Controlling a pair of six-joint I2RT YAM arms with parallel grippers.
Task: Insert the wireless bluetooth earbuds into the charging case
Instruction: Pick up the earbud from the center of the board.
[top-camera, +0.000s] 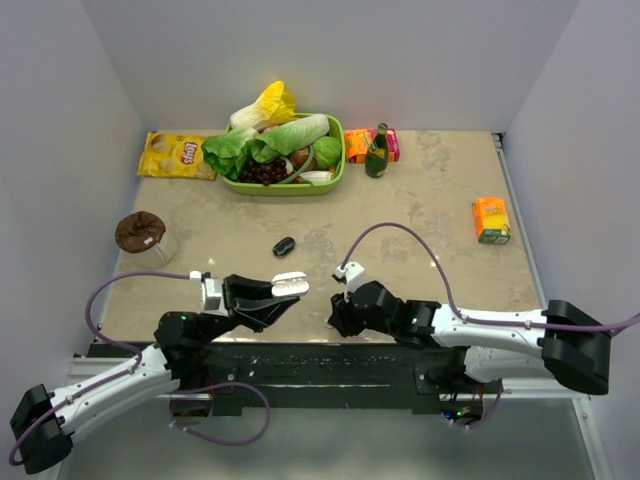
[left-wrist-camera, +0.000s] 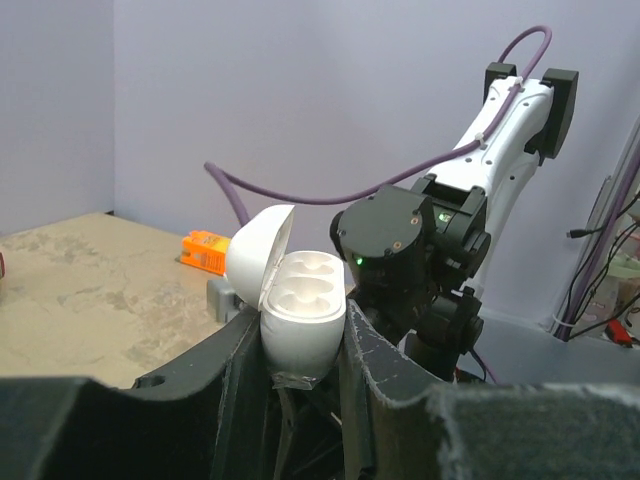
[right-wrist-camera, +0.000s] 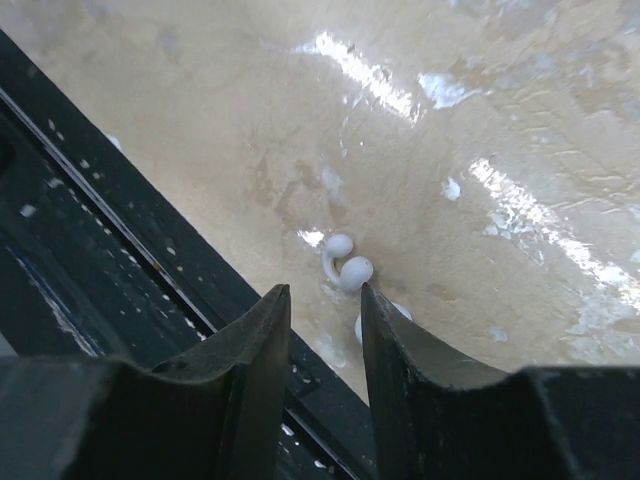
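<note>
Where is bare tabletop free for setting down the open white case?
Free: between the green glass bottle and the small orange carton; between the brown-lidded jar and the black oval case. Crowded: around the green basket.

The left arm (top-camera: 110, 385) reaches up from the near-left corner and bends toward the middle, with its forearm kept low. The left gripper (top-camera: 283, 291) faces right, and its jaws are clamped on the body of a white charging case (left-wrist-camera: 300, 335) that stands upright between them. The right arm (top-camera: 490, 325) stretches leftward along the near edge. The right gripper (right-wrist-camera: 320, 300) tips steeply downward, its fingers parted by a narrow gap with nothing between them.
</note>
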